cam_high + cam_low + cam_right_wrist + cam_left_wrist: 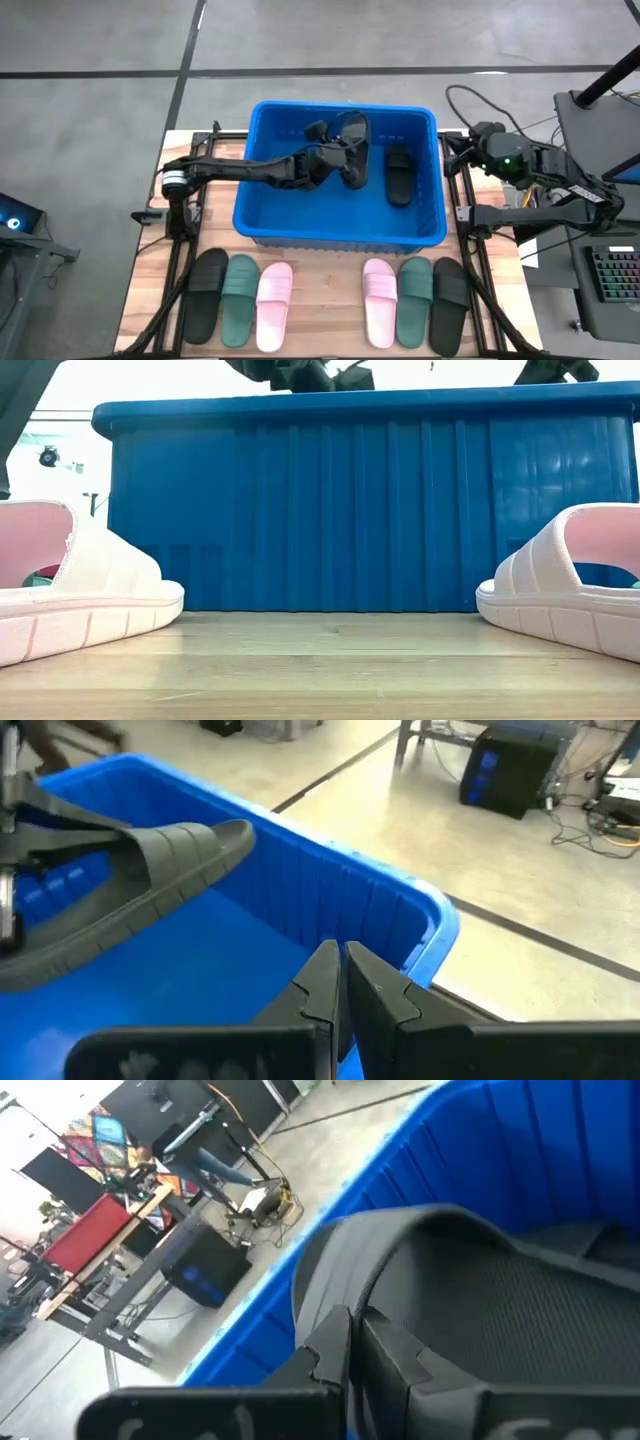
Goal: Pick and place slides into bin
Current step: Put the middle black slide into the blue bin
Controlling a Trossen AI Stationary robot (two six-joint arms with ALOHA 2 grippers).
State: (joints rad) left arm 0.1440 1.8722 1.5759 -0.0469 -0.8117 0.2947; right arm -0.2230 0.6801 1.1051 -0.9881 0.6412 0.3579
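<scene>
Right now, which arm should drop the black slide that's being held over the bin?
Left. The left tool is shut on the black slide above the bin; opening it should finish the drop. The right tool sits shut and empty at the bin's right rim.

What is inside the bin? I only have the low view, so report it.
Observer: One black slide lies on the floor of the bin.
Operator: Report the left gripper.
Observer: The left gripper is shut on a second black slide, held tilted over the bin.
Operator: Now the right gripper.
Observer: The right gripper is shut and empty, by the bin's right rim.
</scene>
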